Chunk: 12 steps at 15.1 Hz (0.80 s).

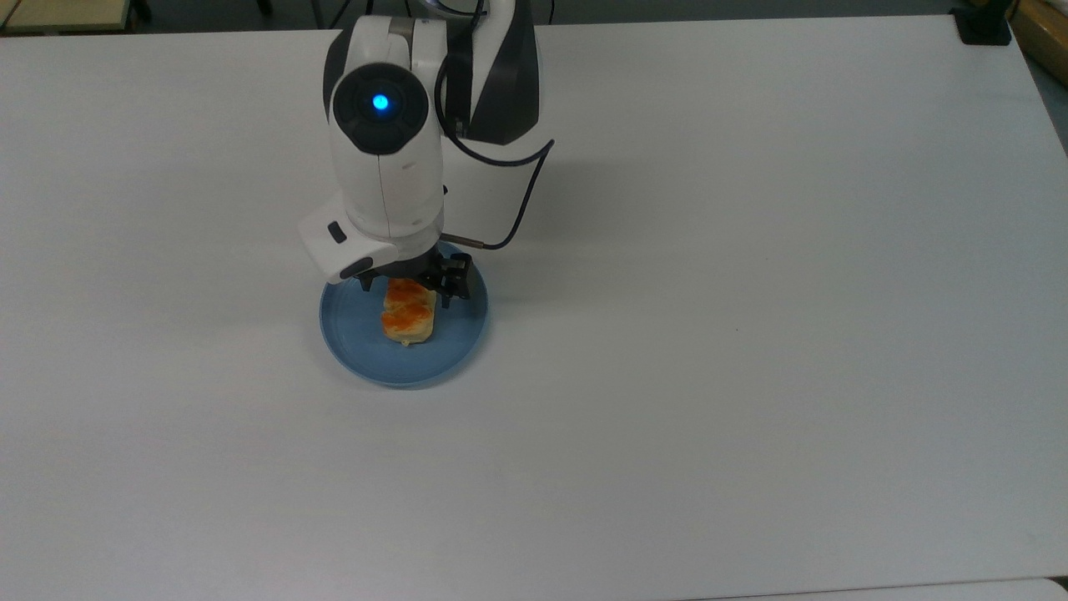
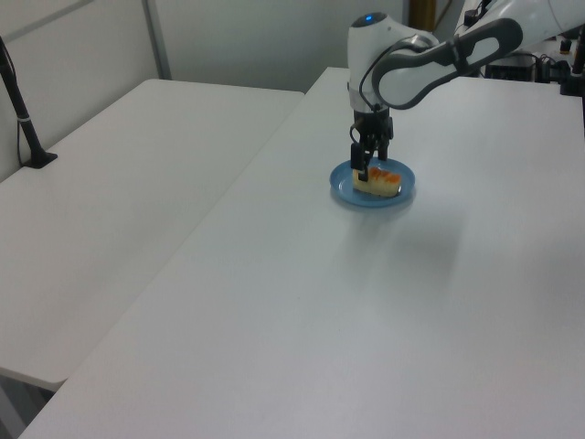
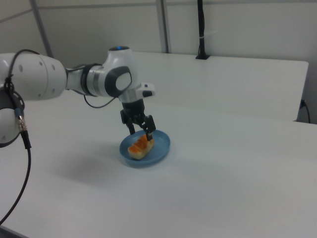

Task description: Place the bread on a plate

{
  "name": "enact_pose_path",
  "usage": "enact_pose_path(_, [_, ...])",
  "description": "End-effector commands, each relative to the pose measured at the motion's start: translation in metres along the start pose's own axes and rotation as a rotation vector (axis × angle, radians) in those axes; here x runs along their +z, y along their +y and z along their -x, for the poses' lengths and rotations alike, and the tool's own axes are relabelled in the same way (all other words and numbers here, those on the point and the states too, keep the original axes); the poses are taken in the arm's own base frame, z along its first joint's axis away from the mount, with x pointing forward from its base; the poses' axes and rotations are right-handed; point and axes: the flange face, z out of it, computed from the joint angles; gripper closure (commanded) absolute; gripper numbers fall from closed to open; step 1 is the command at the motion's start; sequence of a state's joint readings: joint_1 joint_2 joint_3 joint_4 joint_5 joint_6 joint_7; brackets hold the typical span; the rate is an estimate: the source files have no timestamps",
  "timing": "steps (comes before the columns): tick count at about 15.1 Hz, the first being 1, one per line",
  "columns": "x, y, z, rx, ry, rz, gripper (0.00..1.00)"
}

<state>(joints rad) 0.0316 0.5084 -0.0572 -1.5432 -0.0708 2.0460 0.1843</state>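
The bread (image 1: 407, 317) is a small pale-yellow roll with orange-brown glazed patches, and it lies flat on the round blue plate (image 1: 399, 365). My gripper (image 1: 409, 285) hangs just above the bread's far end, open, with one finger to each side and nothing held. The left view shows the bread (image 2: 381, 181) resting on the plate (image 2: 345, 193) with the gripper (image 2: 370, 163) over it. In the right view the gripper (image 3: 140, 130) is spread above the bread (image 3: 139, 147), which sits inside the plate (image 3: 159, 148).
The plate stands on a wide white table (image 1: 751, 334). A second white table (image 2: 119, 183) adjoins it on the left view's left, with a black post (image 2: 23, 119) clamped to it. A black cable (image 1: 517, 200) loops off the wrist.
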Motion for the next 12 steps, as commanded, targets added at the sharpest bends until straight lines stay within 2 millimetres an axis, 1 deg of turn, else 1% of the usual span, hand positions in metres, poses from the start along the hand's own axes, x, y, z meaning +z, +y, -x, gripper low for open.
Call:
enact_pose_path(1, [-0.065, 0.007, 0.021, 0.022, -0.011, -0.007, 0.00])
enact_pose_path(3, [-0.090, 0.012, 0.032, 0.013, -0.021, 0.001, 0.00])
enact_pose_path(4, [-0.114, 0.016, 0.040, 0.001, -0.005, -0.005, 0.00])
enact_pose_path(6, [-0.143, 0.020, 0.055, -0.039, -0.011, -0.007, 0.00])
enact_pose_path(7, [-0.161, 0.025, 0.066, -0.060, -0.021, -0.009, 0.00])
enact_pose_path(10, [-0.188, 0.032, 0.087, -0.077, 0.001, -0.017, 0.00])
enact_pose_path(12, [-0.192, 0.034, 0.093, -0.092, 0.006, -0.019, 0.00])
